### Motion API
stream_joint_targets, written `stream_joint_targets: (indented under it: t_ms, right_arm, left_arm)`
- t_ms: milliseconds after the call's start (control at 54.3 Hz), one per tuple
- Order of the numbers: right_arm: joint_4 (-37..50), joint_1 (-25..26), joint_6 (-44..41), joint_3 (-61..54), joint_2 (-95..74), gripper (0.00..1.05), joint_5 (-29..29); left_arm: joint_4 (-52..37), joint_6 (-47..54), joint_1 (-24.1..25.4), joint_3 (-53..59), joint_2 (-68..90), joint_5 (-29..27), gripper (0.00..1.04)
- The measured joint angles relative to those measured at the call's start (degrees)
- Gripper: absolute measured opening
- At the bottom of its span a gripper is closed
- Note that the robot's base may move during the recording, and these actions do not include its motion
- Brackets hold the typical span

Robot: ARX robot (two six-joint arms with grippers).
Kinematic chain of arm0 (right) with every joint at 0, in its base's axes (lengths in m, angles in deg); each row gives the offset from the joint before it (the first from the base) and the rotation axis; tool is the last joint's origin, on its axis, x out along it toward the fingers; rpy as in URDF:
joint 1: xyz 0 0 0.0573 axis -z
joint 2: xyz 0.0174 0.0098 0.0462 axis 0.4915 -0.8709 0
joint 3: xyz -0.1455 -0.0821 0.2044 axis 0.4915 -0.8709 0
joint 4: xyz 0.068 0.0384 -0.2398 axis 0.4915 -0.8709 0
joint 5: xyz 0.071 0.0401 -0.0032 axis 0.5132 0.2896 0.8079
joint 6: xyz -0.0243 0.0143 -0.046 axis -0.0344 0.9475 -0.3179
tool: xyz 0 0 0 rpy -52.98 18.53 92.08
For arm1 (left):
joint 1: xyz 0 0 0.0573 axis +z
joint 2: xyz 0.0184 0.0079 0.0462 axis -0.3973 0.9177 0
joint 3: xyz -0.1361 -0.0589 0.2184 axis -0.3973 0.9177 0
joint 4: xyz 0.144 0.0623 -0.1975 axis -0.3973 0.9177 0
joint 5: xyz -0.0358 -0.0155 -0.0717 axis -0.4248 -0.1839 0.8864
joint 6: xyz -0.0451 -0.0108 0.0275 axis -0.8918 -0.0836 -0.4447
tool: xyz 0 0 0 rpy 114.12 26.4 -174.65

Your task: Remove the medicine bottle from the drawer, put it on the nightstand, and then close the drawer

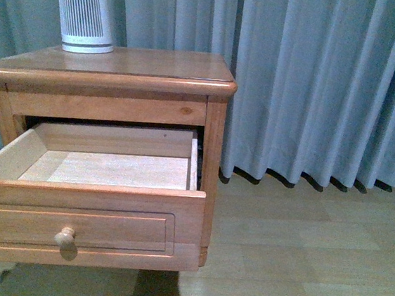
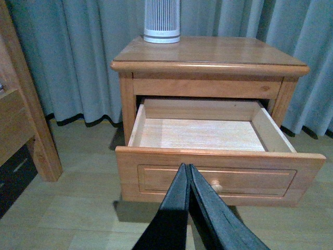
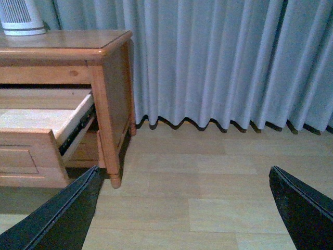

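Left pincer (image 2: 186, 167) right up front, black fingers pressed tip to tip, nothing in them. Right pincer (image 3: 183, 169) is spread wide over the floor (image 3: 208, 182), empty too. And the bottle? Not in sight! Drawer (image 1: 76, 224) stands pulled well out, its pale raw-wood bottom bare wherever it shows; only the strip behind the front panel is hidden. Danger, then: a blind reach could send a small smooth cylinder rolling, and weight on that far-out drawer might strain its runners (image 3: 78, 133). Glossy reddish wood outside, recessed rectangle, round knob (image 1: 65, 236). Nightstand (image 1: 164, 65) top is flat, round-edged, slick, with a ribbed grey cylinder (image 1: 85, 10) at its back corner, easy to bump. Behind, a pleated blue-grey curtain (image 1: 317, 83).
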Motion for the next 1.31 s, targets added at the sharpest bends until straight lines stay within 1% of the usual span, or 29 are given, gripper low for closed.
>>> stream_joint_targets:
  t_ms: [387, 571, 939, 957, 975, 1012, 1049, 1141, 1160, 1196, 1270, 1288, 1307]
  right_arm:
    - [-0.04, 0.00, 0.00, 0.00, 0.00, 0.98, 0.07]
    - [0.00, 0.04, -0.04, 0.00, 0.04, 0.98, 0.83]
    - [-0.02, 0.04, -0.04, 0.00, 0.04, 0.98, 0.39]
    - [-0.63, 0.24, 0.26, 0.15, -0.37, 0.98, 1.36]
    - [-3.17, 0.92, 1.49, 1.07, -1.53, 0.98, 3.82]
    - [-8.96, 2.67, 3.91, 4.22, -6.45, 0.98, 8.92]
    - [-9.62, 3.93, 5.97, 8.57, -15.08, 0.98, 13.07]
    - [-4.09, 4.28, 6.25, 19.02, -29.83, 0.98, 13.90]
    - [-3.50, 4.28, 6.23, 20.17, -31.19, 0.98, 13.94]
    - [-1.60, 4.26, 5.92, 25.07, -36.57, 0.98, 13.86]
    - [-0.66, 3.63, 4.79, 35.45, -47.36, 0.98, 13.46]
    - [-0.66, 3.43, 4.61, 37.38, -49.27, 0.98, 13.44]
    - [-0.74, 3.04, 4.31, 40.79, -52.78, 0.98, 13.20]
  left_arm:
    - [-1.79, 0.24, -0.24, 6.29, -4.44, -0.04, 0.04]
    - [-1.92, 0.22, -0.31, 7.48, -5.46, -0.70, 0.04]
    - [-2.36, 0.24, -0.35, 10.21, -8.11, -0.22, 0.04]
    - [-2.36, 0.24, -0.35, 10.21, -8.11, -0.22, 0.04]
    - [-2.36, 0.20, -0.35, 10.21, -8.11, -0.22, 0.04]
    - [-2.36, 0.22, -0.35, 10.21, -8.11, -0.22, 0.10]
    - [-2.36, 0.24, -0.35, 10.21, -8.11, -0.20, 0.21]
    - [-2.36, 0.24, -0.35, 10.21, -8.11, -0.20, 0.39]
    - [-2.36, 0.24, -0.35, 10.21, -8.11, -0.22, 0.40]
    - [-2.36, 0.24, -0.35, 10.21, -8.11, -0.20, 0.48]
    - [-2.36, 0.24, -0.35, 10.21, -8.11, -0.20, 0.62]
    - [-2.36, 0.24, -0.35, 10.21, -8.11, -0.20, 0.63]
    - [-2.36, 0.24, -0.35, 10.21, -8.13, -0.20, 0.69]
